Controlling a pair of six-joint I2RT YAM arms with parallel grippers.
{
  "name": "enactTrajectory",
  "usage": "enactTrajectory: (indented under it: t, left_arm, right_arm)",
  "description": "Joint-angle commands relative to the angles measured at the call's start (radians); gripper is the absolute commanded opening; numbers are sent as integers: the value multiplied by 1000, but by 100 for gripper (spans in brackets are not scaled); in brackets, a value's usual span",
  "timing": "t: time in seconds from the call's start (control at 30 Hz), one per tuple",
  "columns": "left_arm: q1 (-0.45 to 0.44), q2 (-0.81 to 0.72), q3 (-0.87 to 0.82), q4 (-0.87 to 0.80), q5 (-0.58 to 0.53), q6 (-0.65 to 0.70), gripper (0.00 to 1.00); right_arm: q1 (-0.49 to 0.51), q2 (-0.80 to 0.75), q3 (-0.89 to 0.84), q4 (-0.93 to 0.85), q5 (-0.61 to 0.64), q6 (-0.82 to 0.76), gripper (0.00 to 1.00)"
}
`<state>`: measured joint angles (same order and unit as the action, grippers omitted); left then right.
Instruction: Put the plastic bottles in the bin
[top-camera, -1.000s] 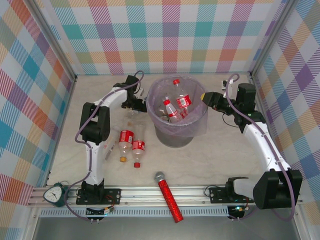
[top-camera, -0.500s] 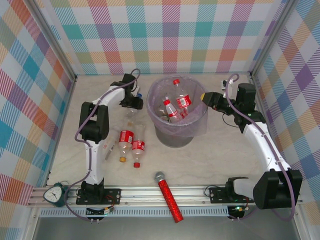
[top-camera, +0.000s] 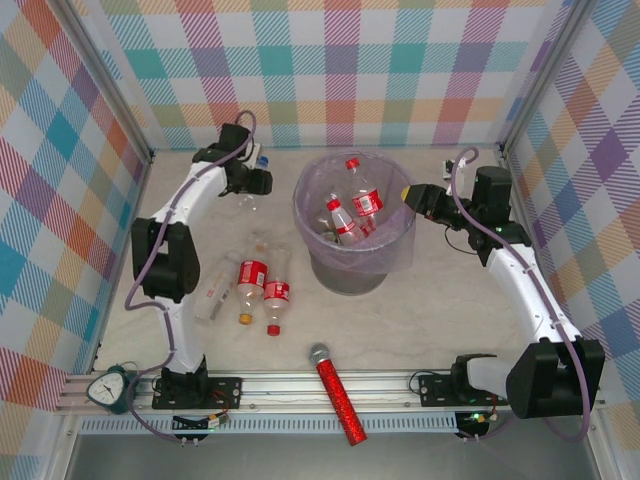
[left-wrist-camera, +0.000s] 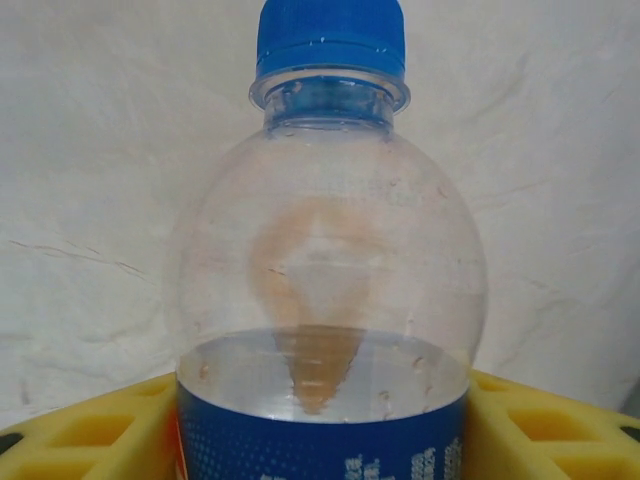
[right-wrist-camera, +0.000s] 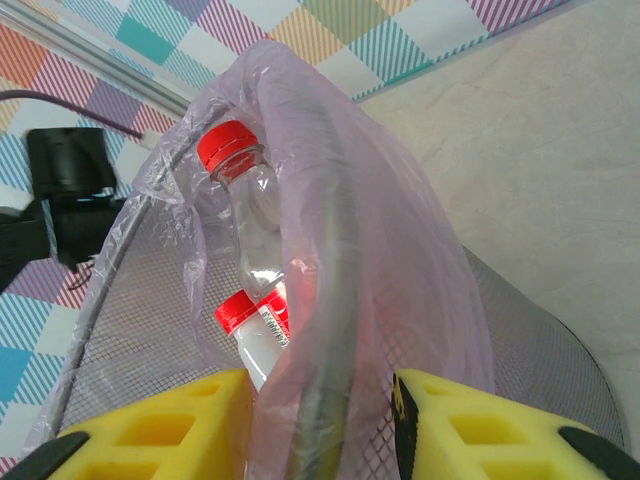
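At the far left of the desk (top-camera: 430, 300), the left claw (top-camera: 256, 184) has its yellow fingers (left-wrist-camera: 90, 432) pressed against either side of a blue-capped bottle (left-wrist-camera: 325, 280), gripping it at the blue label below the round shoulder. Only a few droplets sit inside, and I cannot tell whether the bottle is off the surface. The step in hand looks like the carry: raise the bottle well above the rim before going right, keep the grip firm since the slick, rounded body could twist or slide, and let go only over the middle of the opening, not on the loose bag edge. Nearer, a clear bottle (top-camera: 212, 296) and two red-labelled bottles (top-camera: 251, 278) lie on the desk, off the likely path; the red microphone (top-camera: 338, 398) near the front edge is no part of the job. Right of centre, the bin (top-camera: 345, 272) already holds several red-capped bottles (top-camera: 345, 222), and its left rim is the one obstacle. The right claw (top-camera: 410, 194) is closed narrowly on the right rim and the lavender bag, seemingly steadying the bin, and sits clear of the drop.
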<state>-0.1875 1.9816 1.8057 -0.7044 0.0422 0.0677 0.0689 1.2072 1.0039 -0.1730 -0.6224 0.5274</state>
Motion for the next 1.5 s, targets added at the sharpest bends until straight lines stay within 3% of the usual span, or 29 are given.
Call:
enactTrajectory:
  t: [0.0,0.3,0.4,0.57,0.8,1.2,1.37,1.47]
  left_arm:
    - [-3,-122,-27,-1,-2,-24,59]
    - [-34,-458,-104,118,70,-112,50]
    - [-108,-517,-81,113,44,-124,46]
    - [-332,-541,6,63,-73,-76,44]
    - [-554,-386,190,-141,-216,10,42]
    - [-578,-271,142,-165,-181,-21,46]
    - [-578,-267,123,-172,-191,-44,56]
    - [-578,-267,129,-168,-202,-51,69]
  right_arm:
    - [11,-1,-17,-2,-8,4,42]
    - [10,8,-16,-7,5,0,45]
    - [11,2,-17,-4,7,5,46]
    - [11,-20,-26,-2,25,12,46]
    - [11,-35,-39,13,32,19,46]
    - [10,-34,-42,19,29,14,46]
    - [10,-31,-42,17,30,10,46]
    - [11,-27,-43,23,26,14,46]
